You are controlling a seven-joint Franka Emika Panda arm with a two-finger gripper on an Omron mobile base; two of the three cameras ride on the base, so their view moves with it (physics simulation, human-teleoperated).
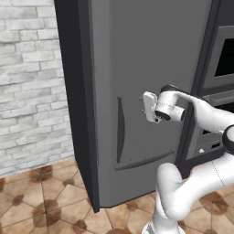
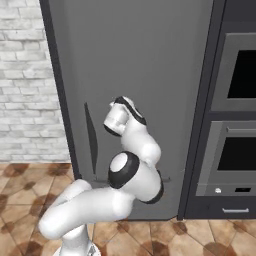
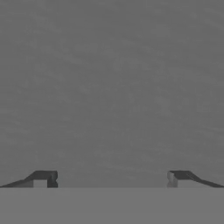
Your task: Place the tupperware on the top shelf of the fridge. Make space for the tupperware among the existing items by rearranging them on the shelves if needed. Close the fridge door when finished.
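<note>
Hand view: pincer (image 3: pixel 111 179) spread, tips in view, facing fridge door (image 3: pixel 112 87).

The fridge door (image 1: pixel 151 82) stands flush in its frame, so the interior behind it is hidden; the top of the fridge (image 2: pixel 130 60) is cut off by the upper edge in both base views; the gripper (image 1: pixel 147 108) points at the panel, and its fingertips are too small to make out against the grey in the left base view; in the right base view the hand's own body covers them; the wall oven (image 2: pixel 235 120) runs past the right edge.
</note>
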